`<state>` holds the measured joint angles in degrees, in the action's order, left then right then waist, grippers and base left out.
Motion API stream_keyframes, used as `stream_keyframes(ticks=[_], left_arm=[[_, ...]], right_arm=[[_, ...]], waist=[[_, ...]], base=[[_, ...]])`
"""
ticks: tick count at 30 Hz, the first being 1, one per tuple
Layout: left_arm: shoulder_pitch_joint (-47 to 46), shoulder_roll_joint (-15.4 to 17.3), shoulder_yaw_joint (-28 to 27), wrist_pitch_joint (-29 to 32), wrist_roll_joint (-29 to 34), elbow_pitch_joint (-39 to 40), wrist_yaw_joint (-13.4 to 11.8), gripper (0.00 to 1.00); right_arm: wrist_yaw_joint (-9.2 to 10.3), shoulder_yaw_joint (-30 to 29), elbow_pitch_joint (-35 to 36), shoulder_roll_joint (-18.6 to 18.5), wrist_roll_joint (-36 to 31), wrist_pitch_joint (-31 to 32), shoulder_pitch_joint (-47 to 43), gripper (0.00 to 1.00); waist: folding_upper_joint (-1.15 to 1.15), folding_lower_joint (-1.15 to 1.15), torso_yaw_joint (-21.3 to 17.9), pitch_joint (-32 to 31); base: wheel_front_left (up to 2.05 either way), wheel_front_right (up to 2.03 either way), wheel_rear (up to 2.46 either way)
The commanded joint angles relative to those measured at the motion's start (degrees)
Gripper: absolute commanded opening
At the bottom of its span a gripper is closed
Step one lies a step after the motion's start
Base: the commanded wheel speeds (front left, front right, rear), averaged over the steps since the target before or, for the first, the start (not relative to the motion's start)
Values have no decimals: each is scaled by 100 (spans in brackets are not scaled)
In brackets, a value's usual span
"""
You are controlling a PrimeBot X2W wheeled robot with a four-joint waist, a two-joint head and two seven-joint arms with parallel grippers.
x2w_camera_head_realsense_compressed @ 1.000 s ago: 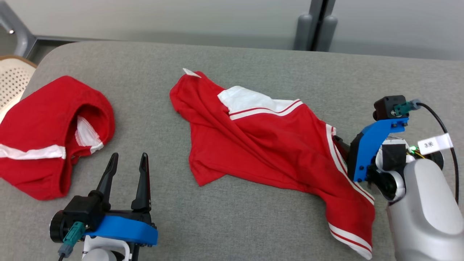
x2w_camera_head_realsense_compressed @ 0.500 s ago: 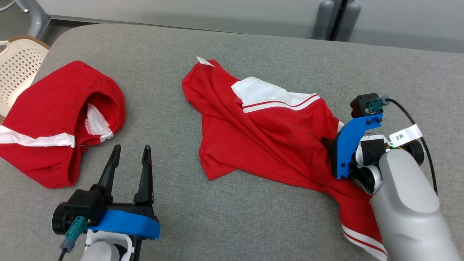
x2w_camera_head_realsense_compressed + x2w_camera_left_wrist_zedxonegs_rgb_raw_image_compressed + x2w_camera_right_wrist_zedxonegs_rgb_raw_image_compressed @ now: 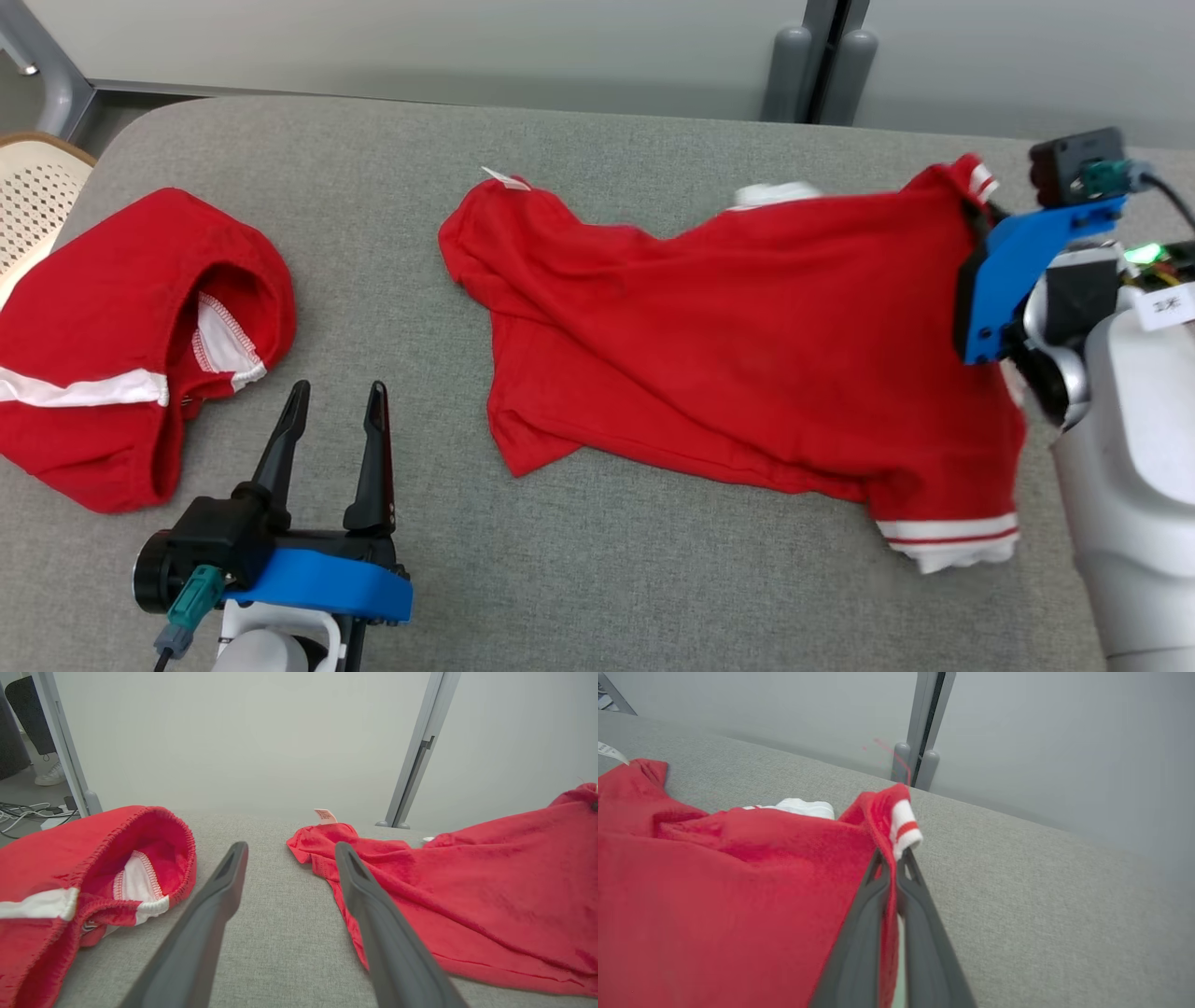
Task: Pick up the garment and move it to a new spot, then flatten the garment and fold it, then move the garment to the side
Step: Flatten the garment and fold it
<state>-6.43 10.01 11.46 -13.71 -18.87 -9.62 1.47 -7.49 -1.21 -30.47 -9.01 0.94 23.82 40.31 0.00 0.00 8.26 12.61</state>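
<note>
The garment (image 3: pixel 728 345), red with white and red striped trim, lies crumpled across the middle of the grey table (image 3: pixel 653 579). Its right edge is lifted off the surface. My right gripper (image 3: pixel 973 210) is shut on that raised edge; in the right wrist view the fingers (image 3: pixel 878 891) pinch the cloth (image 3: pixel 738 896) just below a striped hem corner (image 3: pixel 903 826). My left gripper (image 3: pixel 338 392) stands open near the table's front left, nothing between its fingers (image 3: pixel 219 891). It sits between the garment (image 3: pixel 490 896) and a second red piece.
A second red garment (image 3: pixel 140 336) with a white band lies bunched at the table's left end, also seen as a red heap (image 3: pixel 70 868) in the left wrist view. A cream perforated basket (image 3: pixel 33 201) stands beyond the left edge. A grey partition post (image 3: pixel 812 65) rises behind the table.
My right gripper closed on the garment's right edge and lifted it up and toward the back right, stretching the cloth and covering most of the white panel. The head camera shifted; the left gripper stayed.
</note>
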Motion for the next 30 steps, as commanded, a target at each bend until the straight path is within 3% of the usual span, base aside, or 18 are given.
stream_keyframes(ticks=[1, 10, 23, 24, 25, 30], left_arm=[[-32, 6, 18, 3, -11, 34, -34, 100], [-210, -24, 147, -20, 18, 88, 40, 100], [-524, -102, 259, -105, 28, 6, 138, 100], [-541, -107, 261, -104, 30, -3, 143, 100], [-559, -114, 260, -111, 32, -16, 139, 100], [-572, -109, 212, -125, 29, -84, 99, 100]], right_arm=[[-1, -6, 84, -91, -76, -27, 147, 0], [-1, 126, -93, -671, -239, -430, 888, 0], [-1, 142, -1066, -793, -666, -1605, 1970, 0], [-1, 143, -1186, -766, -703, -1607, 1996, 38], [-1, 126, -1299, -748, -719, -1620, 2035, 100], [-1, 124, -1832, -623, -590, -1632, 1959, 100]], waist=[[0, 0, 12, 17], [0, 0, 250, 364], [0, 0, 695, 786], [0, 0, 709, 798], [0, 0, 717, 807], [0, 0, 657, 749]], base=[[0, 0, 0], [0, 0, 0], [0, 0, 0], [0, 0, 0], [0, 0, 0], [0, 0, 0]])
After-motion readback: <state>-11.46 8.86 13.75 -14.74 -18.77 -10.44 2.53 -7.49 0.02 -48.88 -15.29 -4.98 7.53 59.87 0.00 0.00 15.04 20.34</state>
